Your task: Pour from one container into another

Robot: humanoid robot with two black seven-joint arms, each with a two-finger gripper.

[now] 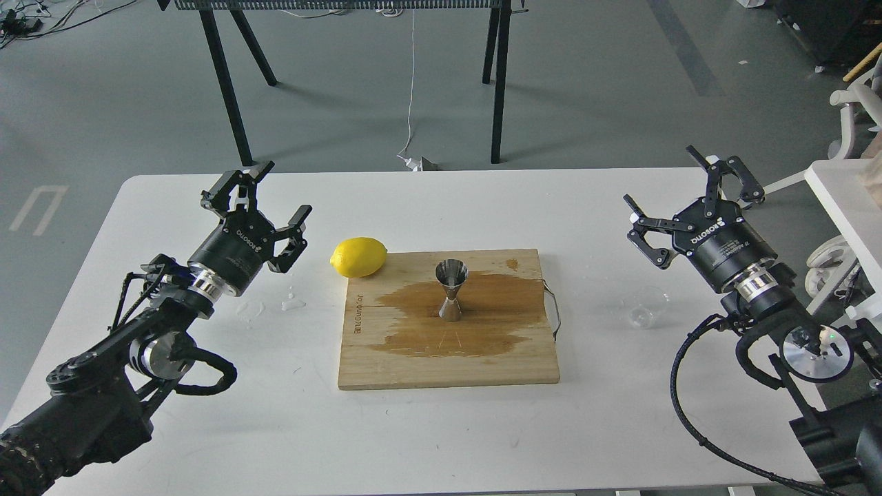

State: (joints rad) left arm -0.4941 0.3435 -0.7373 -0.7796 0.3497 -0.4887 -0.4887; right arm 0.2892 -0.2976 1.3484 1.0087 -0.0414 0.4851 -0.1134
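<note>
The steel jigger [451, 289] stands upright near the middle of a wooden board [448, 358], on a wide dark wet stain. The clear glass cup [644, 308] rests on the white table to the right of the board; it looks tipped on its side. My right gripper [689, 200] is open and raised above the table, up and to the right of the cup, holding nothing. My left gripper [265, 207] is open at the left, empty, just left of a lemon.
A yellow lemon [358, 256] lies at the board's top left corner. Small water drops [293, 301] sit on the table [448, 434] left of the board. A cord loop [553, 310] hangs off the board's right edge. A white side table [844, 200] stands at the right.
</note>
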